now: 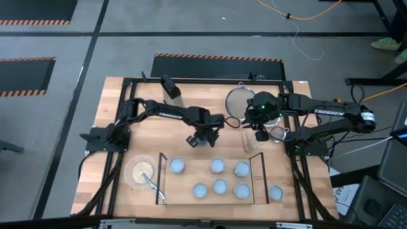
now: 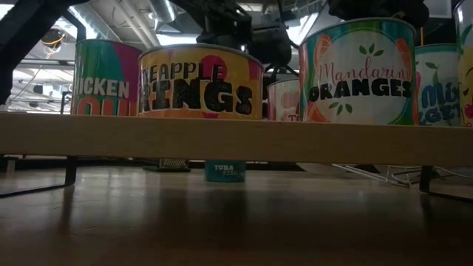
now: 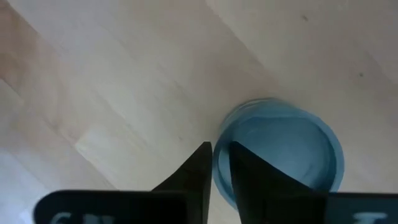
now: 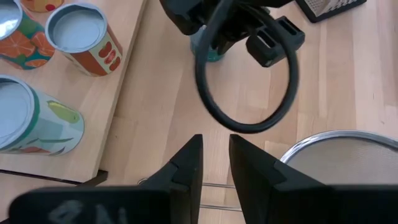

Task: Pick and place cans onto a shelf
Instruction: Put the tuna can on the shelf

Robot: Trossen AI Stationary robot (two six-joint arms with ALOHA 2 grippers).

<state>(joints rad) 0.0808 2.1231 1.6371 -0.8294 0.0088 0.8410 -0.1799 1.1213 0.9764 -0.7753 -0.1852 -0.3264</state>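
The shelf, a low light-wood board with black end frames, lies at the table's near side and carries several cans with pale tops. In the low view their labels show above the shelf's edge. Beyond the shelf a small teal tuna can stands upright on the table. My left gripper points down over it, its fingers a narrow gap apart above the rim of the can. My right gripper hangs to the right of it, open and holding nothing. My left gripper comes from above, one finger outside the can's rim and the other over its top. Whether either finger touches the can, I cannot tell. The can stands upright on the table.
A large wire strainer lies at the far side and a smaller one below my right gripper. A pale bowl with a utensil sits left of the shelf. One more can stands on the table right of the shelf.
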